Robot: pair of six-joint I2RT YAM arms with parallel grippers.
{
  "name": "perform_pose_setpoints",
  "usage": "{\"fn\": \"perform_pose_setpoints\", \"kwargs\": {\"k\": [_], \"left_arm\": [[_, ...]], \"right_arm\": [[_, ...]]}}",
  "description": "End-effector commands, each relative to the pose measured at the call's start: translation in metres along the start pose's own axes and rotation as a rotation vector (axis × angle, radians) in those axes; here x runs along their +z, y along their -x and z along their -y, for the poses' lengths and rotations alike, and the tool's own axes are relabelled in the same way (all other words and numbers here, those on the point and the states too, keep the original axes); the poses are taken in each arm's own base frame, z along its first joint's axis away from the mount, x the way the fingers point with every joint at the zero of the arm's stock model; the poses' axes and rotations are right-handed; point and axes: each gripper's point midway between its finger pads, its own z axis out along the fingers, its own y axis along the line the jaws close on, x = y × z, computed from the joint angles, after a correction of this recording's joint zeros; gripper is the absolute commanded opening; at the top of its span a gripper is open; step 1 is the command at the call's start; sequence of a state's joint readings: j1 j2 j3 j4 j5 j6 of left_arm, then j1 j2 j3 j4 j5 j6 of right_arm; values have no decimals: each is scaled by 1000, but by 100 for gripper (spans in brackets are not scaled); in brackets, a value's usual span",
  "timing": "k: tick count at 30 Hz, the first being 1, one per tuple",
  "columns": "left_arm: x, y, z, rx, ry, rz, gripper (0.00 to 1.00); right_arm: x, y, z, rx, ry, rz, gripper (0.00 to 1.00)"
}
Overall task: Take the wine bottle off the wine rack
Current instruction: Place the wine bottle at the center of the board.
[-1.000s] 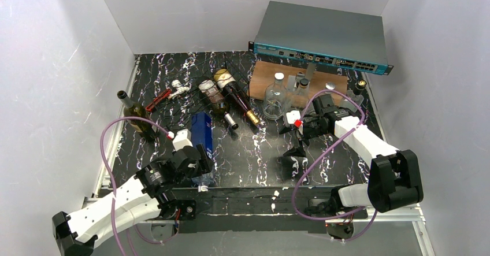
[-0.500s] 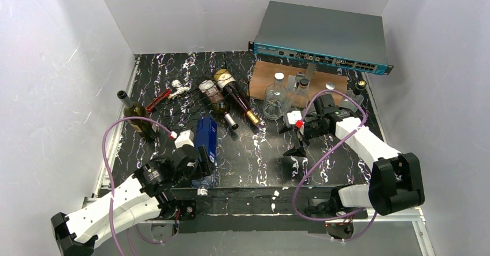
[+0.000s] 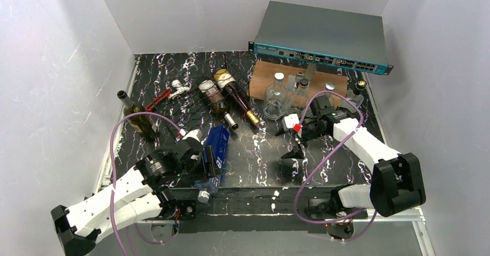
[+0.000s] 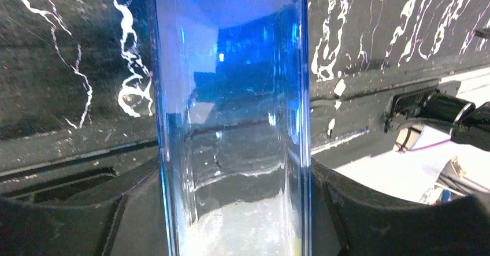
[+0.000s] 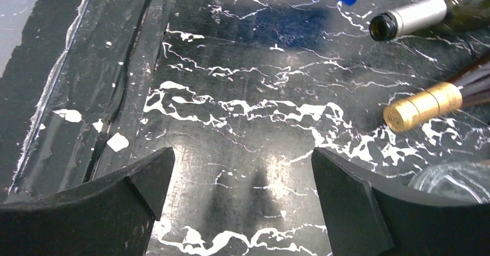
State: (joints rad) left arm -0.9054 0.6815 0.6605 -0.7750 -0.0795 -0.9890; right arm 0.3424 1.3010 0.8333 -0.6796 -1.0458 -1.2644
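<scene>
A square blue glass bottle (image 3: 218,148) is held by my left gripper (image 3: 202,164), which is shut on it; the bottle is tilted with its capped neck (image 3: 203,196) over the near table edge. In the left wrist view the blue bottle (image 4: 231,111) fills the space between the fingers (image 4: 398,215). The thin black wire wine rack (image 3: 188,107) sits at mid-left with two wine bottles lying on it, a silver-capped one (image 3: 215,101) and a gold-foiled one (image 3: 236,97). My right gripper (image 3: 290,140) is open and empty above bare table, right of the rack.
A green bottle (image 3: 136,117) stands at the left edge. A wooden board (image 3: 263,74) with clear glass bottles (image 3: 275,97) stands at the back right, below a grey network switch (image 3: 320,36). The right wrist view shows the silver neck (image 5: 404,18) and gold foil tip (image 5: 424,106).
My left gripper has swung the blue bottle rightward and tilted it, its neck now pointing past the near edge. My right gripper has shifted slightly left.
</scene>
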Motion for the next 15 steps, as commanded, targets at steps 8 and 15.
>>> {"fn": "perform_pose_setpoints", "kwargs": {"k": [8,15], "left_arm": [[-34,1,66,7,-189,-141,0],[-33,-1,90,-27,-190,-242,0]], "right_arm": [[19,22,-20,-107,88,45,98],[34,35,-7,-231,70,24,98]]}}
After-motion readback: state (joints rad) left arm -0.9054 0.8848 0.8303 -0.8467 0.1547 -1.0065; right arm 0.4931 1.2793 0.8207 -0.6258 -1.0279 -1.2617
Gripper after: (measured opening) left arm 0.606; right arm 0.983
